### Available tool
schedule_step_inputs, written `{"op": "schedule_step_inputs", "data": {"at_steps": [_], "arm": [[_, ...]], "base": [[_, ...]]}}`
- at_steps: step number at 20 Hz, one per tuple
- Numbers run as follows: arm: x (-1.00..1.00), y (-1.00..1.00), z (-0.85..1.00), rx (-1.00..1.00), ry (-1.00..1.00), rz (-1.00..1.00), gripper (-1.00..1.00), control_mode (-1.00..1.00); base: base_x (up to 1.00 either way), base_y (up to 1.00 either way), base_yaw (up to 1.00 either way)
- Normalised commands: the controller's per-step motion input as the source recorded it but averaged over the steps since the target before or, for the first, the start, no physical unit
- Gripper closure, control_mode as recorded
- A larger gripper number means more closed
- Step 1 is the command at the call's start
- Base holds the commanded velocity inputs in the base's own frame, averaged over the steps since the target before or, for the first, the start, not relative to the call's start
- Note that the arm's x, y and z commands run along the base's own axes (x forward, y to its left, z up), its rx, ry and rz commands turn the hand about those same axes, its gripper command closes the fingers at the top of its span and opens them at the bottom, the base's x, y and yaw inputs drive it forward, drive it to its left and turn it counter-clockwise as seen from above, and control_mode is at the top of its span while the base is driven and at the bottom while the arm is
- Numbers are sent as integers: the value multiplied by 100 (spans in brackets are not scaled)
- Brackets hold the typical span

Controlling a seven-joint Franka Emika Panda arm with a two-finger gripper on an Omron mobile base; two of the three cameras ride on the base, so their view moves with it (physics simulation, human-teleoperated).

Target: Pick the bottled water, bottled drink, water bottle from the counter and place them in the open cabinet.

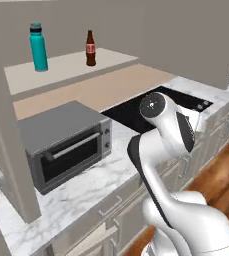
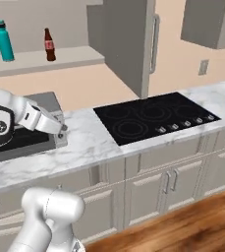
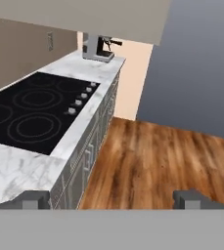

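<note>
While the arm folds low before the marble worktop, the gripper stands spread wide, grasping nothing.
Its fingertips frame wood floor beside the black cooktop; a coffee machine sits far along. On the open cabinet shelf the water bottle and bottled drink stand upright, apart, above the toaster oven. The arm's wrist partly hides the cooktop.

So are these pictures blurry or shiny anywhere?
Left base view: soft all over, the oven front a bit fuzzy. Right base view: the cooktop flat black, no glare. Hand view: floor evenly lit, no strong shadows.
</note>
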Motion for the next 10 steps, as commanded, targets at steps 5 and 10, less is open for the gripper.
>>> {"op": "schedule_step_inputs", "data": {"at_steps": [5,10], "arm": [[0,0,0,0,0,0,-100,100],[0,0,0,0,0,0,-100,100]], "base": [[-44,2,-53],[-36,0,-57]]}}
